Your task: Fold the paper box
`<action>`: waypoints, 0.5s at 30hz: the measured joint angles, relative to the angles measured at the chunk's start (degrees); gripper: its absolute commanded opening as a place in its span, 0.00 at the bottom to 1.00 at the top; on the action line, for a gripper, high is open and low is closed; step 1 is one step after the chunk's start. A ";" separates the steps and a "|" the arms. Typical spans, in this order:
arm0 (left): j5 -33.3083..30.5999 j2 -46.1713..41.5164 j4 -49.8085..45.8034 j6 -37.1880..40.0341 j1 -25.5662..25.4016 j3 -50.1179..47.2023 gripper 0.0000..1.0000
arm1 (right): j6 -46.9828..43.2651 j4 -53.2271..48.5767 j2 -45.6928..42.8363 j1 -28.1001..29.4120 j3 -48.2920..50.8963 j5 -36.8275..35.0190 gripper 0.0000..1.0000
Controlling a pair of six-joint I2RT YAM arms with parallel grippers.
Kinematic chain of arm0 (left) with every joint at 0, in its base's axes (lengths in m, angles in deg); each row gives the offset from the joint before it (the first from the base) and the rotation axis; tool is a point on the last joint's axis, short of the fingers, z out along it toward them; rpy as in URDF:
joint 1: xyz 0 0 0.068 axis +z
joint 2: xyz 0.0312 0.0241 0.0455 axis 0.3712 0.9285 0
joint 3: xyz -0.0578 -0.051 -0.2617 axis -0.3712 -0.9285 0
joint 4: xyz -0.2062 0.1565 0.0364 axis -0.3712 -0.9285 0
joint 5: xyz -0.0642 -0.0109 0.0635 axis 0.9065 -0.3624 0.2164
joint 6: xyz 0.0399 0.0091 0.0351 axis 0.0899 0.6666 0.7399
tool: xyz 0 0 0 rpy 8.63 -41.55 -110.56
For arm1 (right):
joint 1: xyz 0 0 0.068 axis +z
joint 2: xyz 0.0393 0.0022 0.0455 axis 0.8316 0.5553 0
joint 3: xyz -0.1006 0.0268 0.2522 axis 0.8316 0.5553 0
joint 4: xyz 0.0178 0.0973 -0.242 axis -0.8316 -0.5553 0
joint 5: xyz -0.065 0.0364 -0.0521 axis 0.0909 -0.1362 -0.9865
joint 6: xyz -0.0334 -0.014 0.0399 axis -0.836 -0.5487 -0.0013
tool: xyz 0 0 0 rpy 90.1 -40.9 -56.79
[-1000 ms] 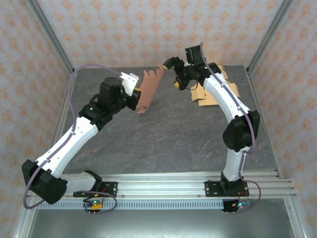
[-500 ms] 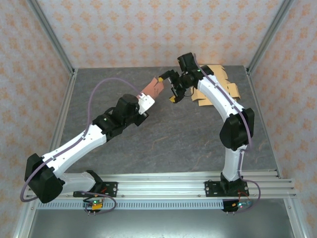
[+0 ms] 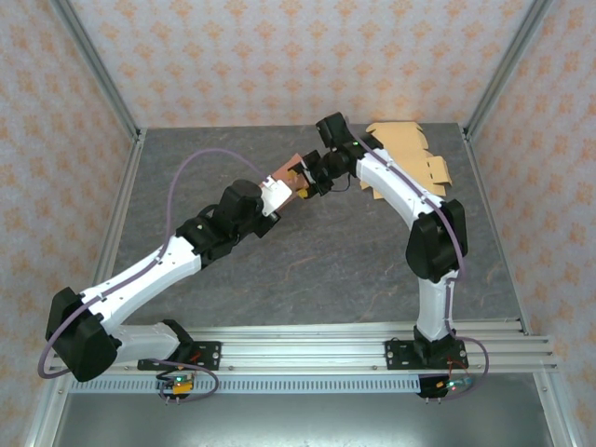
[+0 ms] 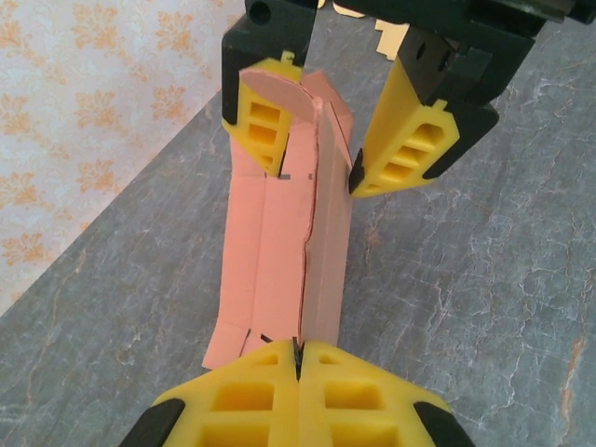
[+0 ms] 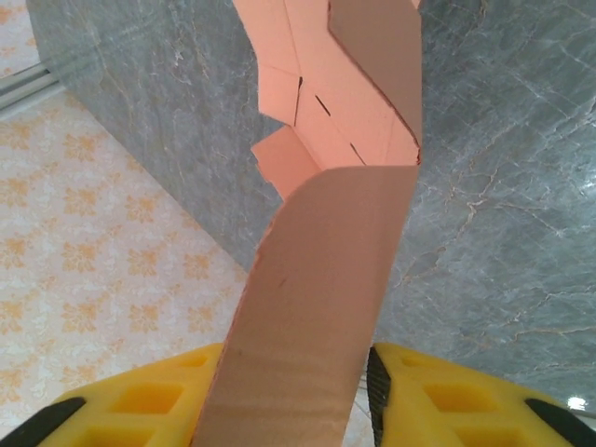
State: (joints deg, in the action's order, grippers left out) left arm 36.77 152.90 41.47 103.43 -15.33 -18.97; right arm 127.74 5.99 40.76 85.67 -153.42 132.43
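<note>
The salmon-pink partly folded cardboard box blank (image 4: 279,270) hangs in the air above the grey marbled worktop (image 3: 307,270), towards the back, bridged between the two arms. The left tool (image 4: 296,358) is clamped tight on its near end, I'd guess as an anchor so the other arm can work a flap. The right tool (image 4: 312,172) straddles the far end, with one yellow finger (image 4: 261,121) against a rounded flap and the other just beside the opposite edge. Whether it truly grips I cannot tell, because in its own wrist view the flap covers the gap. From overhead, the arms hide most of the blank. A pile of tan cardboard blanks (image 3: 410,154) lies at the back right.
</note>
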 measured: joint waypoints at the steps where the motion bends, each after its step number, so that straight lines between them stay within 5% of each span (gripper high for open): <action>1: 0.02 -0.02 0.31 0.00 0.00 -0.39 0.00 | -0.02 0.00 0.00 -0.09 0.15 0.00 0.36; 6: 0.00 0.04 0.31 -0.15 -0.02 -0.76 0.01 | -0.37 0.63 0.00 -0.09 2.34 -0.02 0.05; 10: -1.07 -0.13 0.07 -2.16 -0.02 -0.76 0.49 | -2.19 0.72 0.00 -0.20 2.80 0.46 0.03; 13: -2.60 -3.28 0.50 -5.51 0.00 -1.88 0.72 | -5.03 1.64 -0.04 -0.26 3.21 0.44 0.00; 15: -4.04 -7.96 1.05 -8.46 0.33 -4.24 0.79 | -8.50 3.08 -0.26 -0.44 4.50 0.48 0.00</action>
State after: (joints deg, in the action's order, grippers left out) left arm 32.73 144.94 42.52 94.97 -15.00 -23.21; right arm 119.23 9.07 40.49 85.24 -148.92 132.91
